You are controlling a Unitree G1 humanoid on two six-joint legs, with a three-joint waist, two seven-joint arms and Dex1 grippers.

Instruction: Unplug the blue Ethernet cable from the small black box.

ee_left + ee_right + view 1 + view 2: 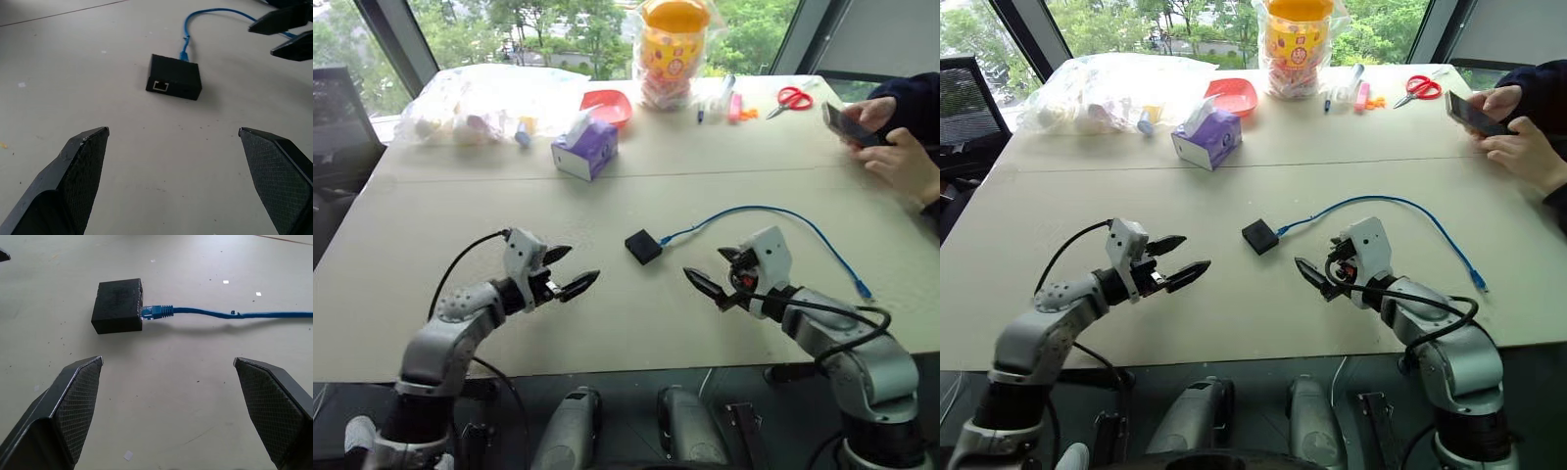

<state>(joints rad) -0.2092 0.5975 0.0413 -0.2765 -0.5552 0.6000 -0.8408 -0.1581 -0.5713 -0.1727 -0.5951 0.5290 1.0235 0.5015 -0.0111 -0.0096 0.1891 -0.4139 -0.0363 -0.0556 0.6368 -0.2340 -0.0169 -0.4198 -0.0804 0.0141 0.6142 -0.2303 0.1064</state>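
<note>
The small black box lies flat on the beige table, midway between my two grippers. The blue Ethernet cable is plugged into the box's right side; in the right wrist view its plug sits in the box. From there the cable arcs back and to the right, and its free end lies near the table's right edge. My left gripper hovers open to the left of the box, holding nothing. My right gripper hovers open to the box's right, in front of the cable, also holding nothing.
A purple tissue box stands behind the black box. Farther back are a red bowl, a clear bag of items, a yellow jar, pens and red scissors. A person's hands hold a phone at the right edge.
</note>
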